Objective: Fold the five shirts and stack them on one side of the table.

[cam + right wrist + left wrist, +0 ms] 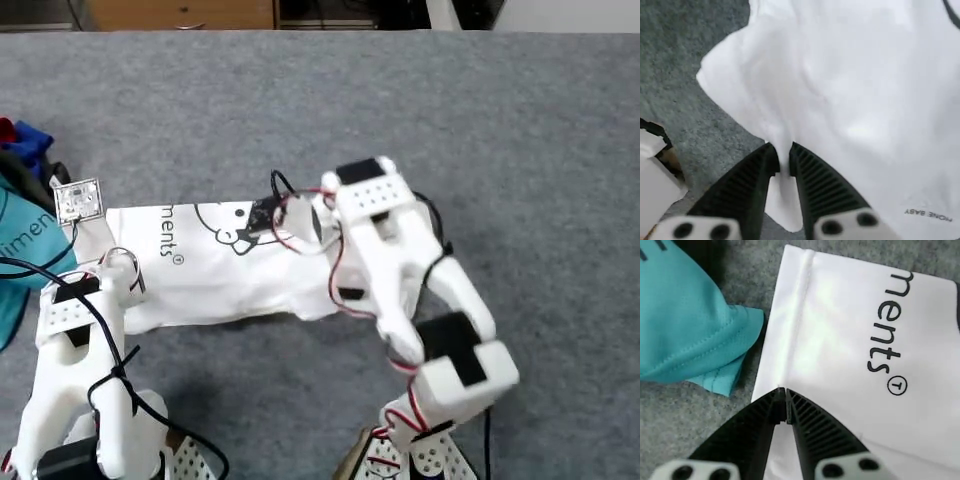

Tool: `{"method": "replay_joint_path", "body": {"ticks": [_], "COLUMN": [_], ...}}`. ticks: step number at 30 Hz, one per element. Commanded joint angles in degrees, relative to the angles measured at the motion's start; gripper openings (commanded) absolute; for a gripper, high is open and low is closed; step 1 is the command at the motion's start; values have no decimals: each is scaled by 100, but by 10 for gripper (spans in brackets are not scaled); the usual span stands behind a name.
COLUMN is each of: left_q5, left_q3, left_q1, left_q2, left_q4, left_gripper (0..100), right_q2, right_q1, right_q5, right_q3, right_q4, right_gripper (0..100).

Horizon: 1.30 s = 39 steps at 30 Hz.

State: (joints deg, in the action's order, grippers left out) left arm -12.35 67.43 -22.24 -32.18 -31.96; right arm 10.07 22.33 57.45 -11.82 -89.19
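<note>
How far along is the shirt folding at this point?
Early: nothing looks finished. In hand: the white shirt, a narrow strip, both arms' jaws shut on its edges. Remaining: the teal shirt beside it, unfolded, plus stacking.

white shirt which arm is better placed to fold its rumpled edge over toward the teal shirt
Probably right: the right claw is shut on the white shirt's rumpled edge. The left claw pinches the edge beside the teal shirt, so it can anchor.
</note>
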Motion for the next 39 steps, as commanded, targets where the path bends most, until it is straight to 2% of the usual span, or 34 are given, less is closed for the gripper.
{"method": "replay_joint_path", "body": {"ticks": [1, 11, 18, 25, 27, 31, 33, 39], "left_q5": [-18, -35, -35, -35, -35, -35, -35, -35], "left_q3": [-26, -35, -44, -35, -35, -35, -35, -35], "left_q1": [-9, 0, 0, 105, 123, 123, 123, 123], "left_q2": [-145, -145, -145, -145, -145, -145, -145, -145], "left_q4": [70, 79, 79, 79, 79, 79, 79, 79], "left_gripper": [25, 25, 25, 25, 25, 25, 25, 25], "right_q2": [400, 1657, 1868, 1877, 1851, 1833, 1824, 1455], "right_q1": [-101, -101, -84, -66, -84, -110, -136, -207], "right_q5": [273, 580, 958, 985, 923, 387, 149, -202], "right_q3": [1103, 2774, 3222, 3371, 3380, 3459, 3653, 4303], "right_q4": [-422, -844, -826, -668, -536, -211, -202, -1108], "right_gripper": [3, 5, 5, 7, 52, 302, 395, 393]}}
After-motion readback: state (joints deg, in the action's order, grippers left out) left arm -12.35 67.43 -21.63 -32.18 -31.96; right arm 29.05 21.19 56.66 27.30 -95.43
